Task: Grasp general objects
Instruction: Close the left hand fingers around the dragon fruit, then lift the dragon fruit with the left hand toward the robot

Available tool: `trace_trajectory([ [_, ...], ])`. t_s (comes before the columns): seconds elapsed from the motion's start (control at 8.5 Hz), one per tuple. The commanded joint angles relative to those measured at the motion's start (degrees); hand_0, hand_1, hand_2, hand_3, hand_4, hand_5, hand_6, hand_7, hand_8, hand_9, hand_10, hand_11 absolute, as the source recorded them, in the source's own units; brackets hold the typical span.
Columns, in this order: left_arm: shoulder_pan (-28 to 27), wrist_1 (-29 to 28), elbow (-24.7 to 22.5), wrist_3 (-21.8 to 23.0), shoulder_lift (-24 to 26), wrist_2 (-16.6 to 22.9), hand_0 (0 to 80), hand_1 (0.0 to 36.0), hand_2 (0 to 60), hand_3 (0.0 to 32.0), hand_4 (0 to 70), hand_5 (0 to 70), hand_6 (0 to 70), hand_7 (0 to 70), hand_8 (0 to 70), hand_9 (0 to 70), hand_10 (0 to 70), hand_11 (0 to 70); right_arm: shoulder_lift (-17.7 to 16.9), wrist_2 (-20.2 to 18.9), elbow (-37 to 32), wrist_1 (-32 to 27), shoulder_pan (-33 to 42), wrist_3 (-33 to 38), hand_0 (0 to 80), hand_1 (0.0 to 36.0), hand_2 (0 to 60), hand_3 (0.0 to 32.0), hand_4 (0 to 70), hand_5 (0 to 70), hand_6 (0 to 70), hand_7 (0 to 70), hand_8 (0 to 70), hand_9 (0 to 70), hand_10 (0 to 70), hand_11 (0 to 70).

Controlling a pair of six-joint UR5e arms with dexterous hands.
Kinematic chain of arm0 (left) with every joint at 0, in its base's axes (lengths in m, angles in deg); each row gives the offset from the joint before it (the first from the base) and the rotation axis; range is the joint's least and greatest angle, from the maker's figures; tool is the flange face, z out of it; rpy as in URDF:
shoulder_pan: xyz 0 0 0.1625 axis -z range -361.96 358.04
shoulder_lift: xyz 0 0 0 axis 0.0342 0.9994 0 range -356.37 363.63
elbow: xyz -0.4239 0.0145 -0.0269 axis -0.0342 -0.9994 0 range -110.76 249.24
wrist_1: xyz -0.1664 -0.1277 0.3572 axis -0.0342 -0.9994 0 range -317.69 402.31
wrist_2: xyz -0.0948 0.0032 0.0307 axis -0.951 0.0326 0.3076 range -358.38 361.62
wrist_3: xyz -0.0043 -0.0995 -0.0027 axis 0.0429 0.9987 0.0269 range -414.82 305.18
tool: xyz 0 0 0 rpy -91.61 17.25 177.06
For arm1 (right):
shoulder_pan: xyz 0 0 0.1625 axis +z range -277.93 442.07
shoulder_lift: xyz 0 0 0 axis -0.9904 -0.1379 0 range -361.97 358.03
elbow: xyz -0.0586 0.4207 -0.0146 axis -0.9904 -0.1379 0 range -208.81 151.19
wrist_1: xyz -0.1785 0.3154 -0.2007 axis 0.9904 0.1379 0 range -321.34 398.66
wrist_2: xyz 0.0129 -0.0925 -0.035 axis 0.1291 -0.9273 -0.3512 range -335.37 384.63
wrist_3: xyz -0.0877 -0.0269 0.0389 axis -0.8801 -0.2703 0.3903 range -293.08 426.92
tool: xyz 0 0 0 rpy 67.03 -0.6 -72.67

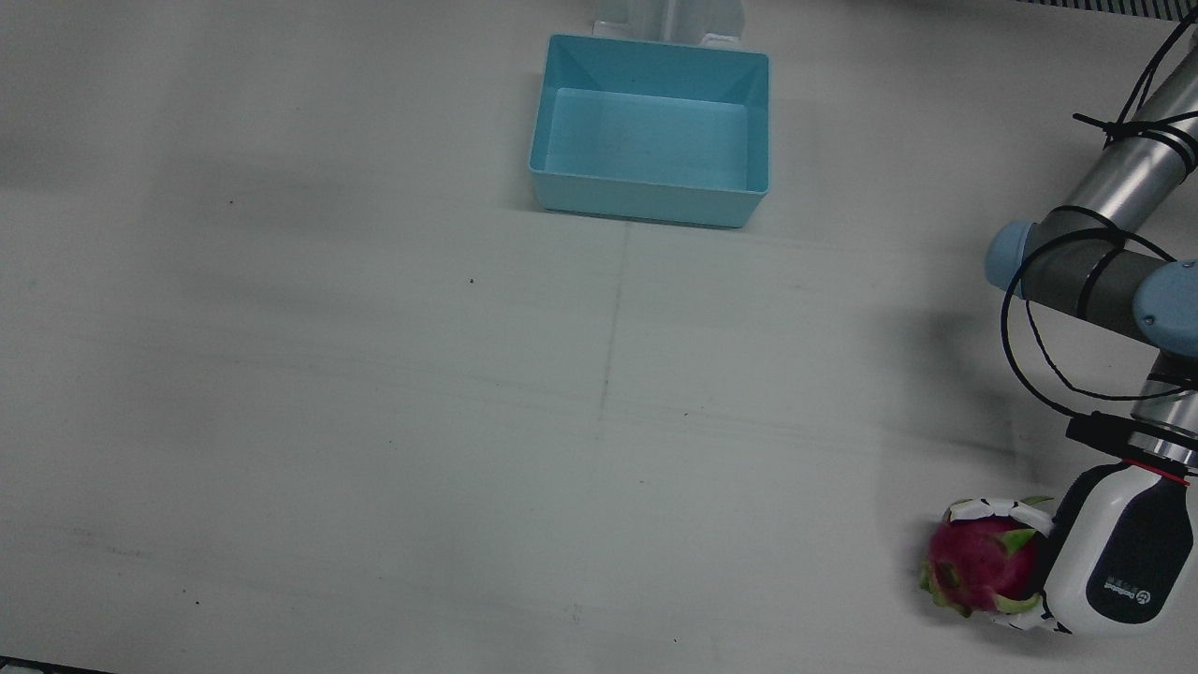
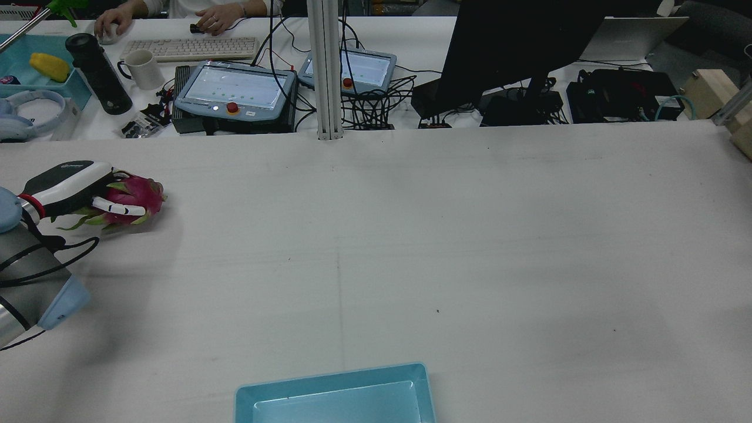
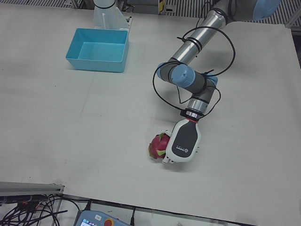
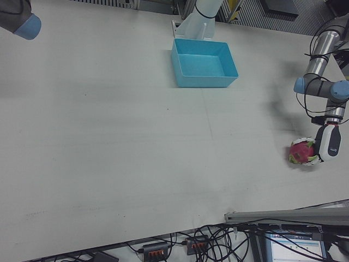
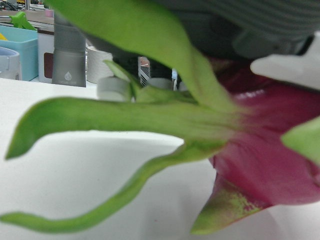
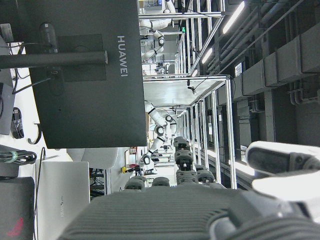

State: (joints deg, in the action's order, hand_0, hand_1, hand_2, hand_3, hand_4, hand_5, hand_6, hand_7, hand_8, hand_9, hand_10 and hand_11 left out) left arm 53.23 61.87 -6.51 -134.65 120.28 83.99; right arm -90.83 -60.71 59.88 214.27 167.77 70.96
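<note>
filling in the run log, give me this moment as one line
left hand: fingers wrapped around dragon fruit | fruit: on table, near operators' edge | blue bin: empty, far off | right hand: only its own camera shows it

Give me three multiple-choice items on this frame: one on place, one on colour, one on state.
1. Where on the table is the dragon fruit?
A. Inside the bin
B. Near the operators' edge, on the robot's left half
C. At the table's centre

2. What colour is the bin?
A. Light blue
B. Red
C. Yellow

3. What is the left hand doing?
A. Hanging open far above the table
B. Resting inside the bin
C. Wrapped around the dragon fruit, fingers on both sides

Answers:
1. B: the front view shows it low at the view's right, far from the bin.
2. A: every view of the bin shows light blue walls and floor, with nothing in it.
3. C: white fingers curl over the fruit in the rear view, and the fruit appears to rest on the table.
</note>
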Motion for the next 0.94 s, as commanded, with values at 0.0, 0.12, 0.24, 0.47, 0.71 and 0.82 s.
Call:
trace_trajectory([
  [0.0,0.9,-4.7,-1.7,5.9,-0.6,0.2,4.2,0.0,37.1,0.0,45.4,70.0,70.0,70.0,70.0,70.0,70.0,70.0,0.0,0.0,0.0,0.0,0.0,0.0,0.0,0.0,0.0,0.0,0.0,0.0,0.0,0.0,0.0,0.0,0.0,0.0],
  [0.12,1.2,-4.9,-5.2,7.1,-1.3,0.4,6.7,0.0,35.8,0.0,43.1,70.0,70.0,70.0,70.0,70.0,70.0,70.0,0.0,0.0,0.0,0.0,0.0,0.0,0.0,0.0,0.0,0.0,0.0,0.0,0.0,0.0,0.0,0.0,0.0,0.0],
  [0.24,1.8,-4.9,-10.0,7.3,-3.8,0.8,7.4,0.0,35.3,0.0,43.6,70.0,70.0,70.0,70.0,70.0,70.0,70.0,0.0,0.0,0.0,0.0,0.0,0.0,0.0,0.0,0.0,0.0,0.0,0.0,0.0,0.0,0.0,0.0,0.0,0.0],
  [0.47,3.5,-8.4,-17.2,12.3,-8.3,3.0,7.9,0.0,35.3,0.0,45.8,70.0,70.0,70.0,70.0,70.0,70.0,70.0,0.0,0.0,0.0,0.0,0.0,0.0,0.0,0.0,0.0,0.0,0.0,0.0,0.0,0.0,0.0,0.0,0.0,0.0],
  [0.71,6.1,-16.4,-19.2,19.3,-11.9,7.4,12.5,0.0,37.8,0.0,49.6,70.0,70.0,70.0,70.0,70.0,70.0,70.0,0.0,0.0,0.0,0.0,0.0,0.0,0.0,0.0,0.0,0.0,0.0,0.0,0.0,0.0,0.0,0.0,0.0,0.0],
  [0.82,6.2,-17.6,-23.2,20.3,-14.5,8.5,15.7,0.0,38.6,0.0,49.5,70.0,70.0,70.0,70.0,70.0,70.0,70.0,0.0,0.0,0.0,0.0,0.1,0.0,0.0,0.0,0.0,0.0,0.0,0.0,0.0,0.0,0.0,0.0,0.0,0.0],
])
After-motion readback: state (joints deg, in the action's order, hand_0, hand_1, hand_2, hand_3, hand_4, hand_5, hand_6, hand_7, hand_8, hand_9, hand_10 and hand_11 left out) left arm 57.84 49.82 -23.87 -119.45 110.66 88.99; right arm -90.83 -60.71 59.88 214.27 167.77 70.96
